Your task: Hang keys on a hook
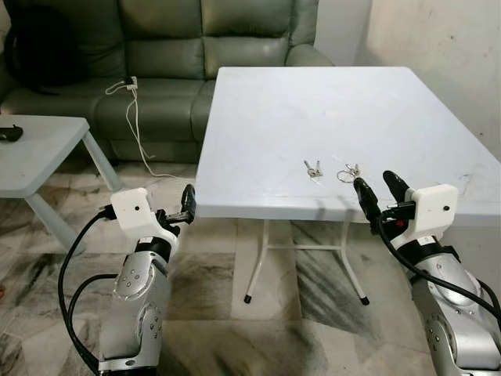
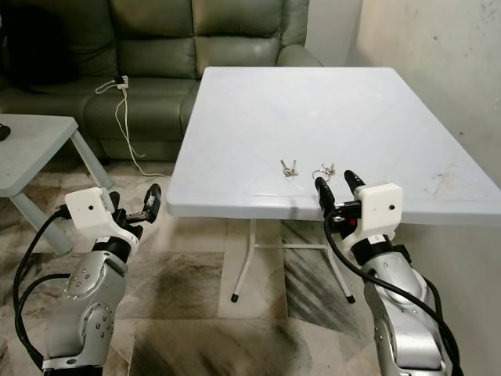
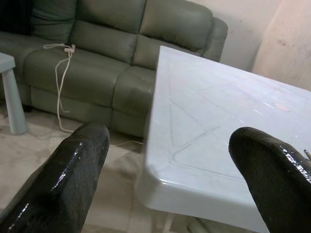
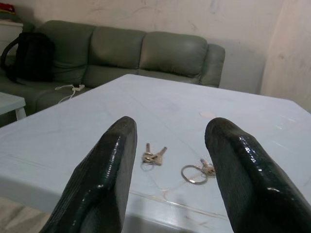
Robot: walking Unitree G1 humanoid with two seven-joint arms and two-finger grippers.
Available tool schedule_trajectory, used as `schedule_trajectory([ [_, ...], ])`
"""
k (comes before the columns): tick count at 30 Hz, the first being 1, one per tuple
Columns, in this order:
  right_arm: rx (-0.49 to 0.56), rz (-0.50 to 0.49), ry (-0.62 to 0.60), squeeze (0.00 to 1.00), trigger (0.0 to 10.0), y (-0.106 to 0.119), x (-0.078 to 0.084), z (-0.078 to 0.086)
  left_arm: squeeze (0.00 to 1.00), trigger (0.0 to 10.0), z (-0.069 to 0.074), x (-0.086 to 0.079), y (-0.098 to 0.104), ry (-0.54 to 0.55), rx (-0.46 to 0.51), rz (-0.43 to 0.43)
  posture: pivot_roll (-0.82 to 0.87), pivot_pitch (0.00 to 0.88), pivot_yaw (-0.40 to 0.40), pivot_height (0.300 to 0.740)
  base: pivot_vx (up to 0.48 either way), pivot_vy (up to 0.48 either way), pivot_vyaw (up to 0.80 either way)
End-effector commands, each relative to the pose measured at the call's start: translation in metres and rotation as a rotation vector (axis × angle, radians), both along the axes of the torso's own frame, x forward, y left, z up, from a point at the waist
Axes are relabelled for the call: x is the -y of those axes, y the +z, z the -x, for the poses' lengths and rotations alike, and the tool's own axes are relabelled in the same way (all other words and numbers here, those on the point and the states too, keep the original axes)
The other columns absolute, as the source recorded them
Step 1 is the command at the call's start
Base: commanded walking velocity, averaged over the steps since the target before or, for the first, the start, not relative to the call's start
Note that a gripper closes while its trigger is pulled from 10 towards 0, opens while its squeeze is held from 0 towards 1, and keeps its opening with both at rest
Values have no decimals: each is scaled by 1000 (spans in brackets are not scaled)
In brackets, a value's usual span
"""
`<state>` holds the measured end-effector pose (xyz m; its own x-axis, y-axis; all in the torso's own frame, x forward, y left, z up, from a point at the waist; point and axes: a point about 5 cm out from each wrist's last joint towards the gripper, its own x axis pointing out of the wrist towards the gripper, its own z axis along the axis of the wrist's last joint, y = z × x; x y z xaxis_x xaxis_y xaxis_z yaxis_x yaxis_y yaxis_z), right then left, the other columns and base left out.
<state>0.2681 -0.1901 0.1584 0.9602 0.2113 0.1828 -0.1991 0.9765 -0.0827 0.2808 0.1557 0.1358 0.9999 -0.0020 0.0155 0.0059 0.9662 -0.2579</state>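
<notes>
keys [image 1: 349, 171] flat, ring toward right tool [image 1: 380, 188] | both tools released, left tool [image 1: 186, 205] off-table

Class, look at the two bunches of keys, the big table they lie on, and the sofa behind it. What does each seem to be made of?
Keys and keys on a ring: metal, silvery and glinting. Table: probably moulded plastic, pale, smooth, with rounded edges and faint pressed lines. Sofa: leather or imitation leather, grey-green with a soft sheen and creases.

2 key sets [image 1: 314, 168] [image 1: 349, 171] side by side on table [image 1: 313, 94]; sofa [image 1: 156, 47] behind, side table [image 1: 39, 153] left.
</notes>
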Motion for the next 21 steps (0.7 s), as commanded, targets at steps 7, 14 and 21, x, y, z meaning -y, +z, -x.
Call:
schedule_trajectory([
  [7,3,-4,5,0,10000,3,1,-1,0,10000,-1,-1,3,5,4,7,0,2,-33,740,311,0,0],
  [14,4,-6,4,0,10000,3,0,-1,0,10000,-1,-1,3,2,5,4,1,4,-33,740,312,0,0],
  [21,6,-9,4,0,10000,3,0,-1,0,10000,-1,-2,3,0,6,2,2,4,-31,740,316,0,0],
])
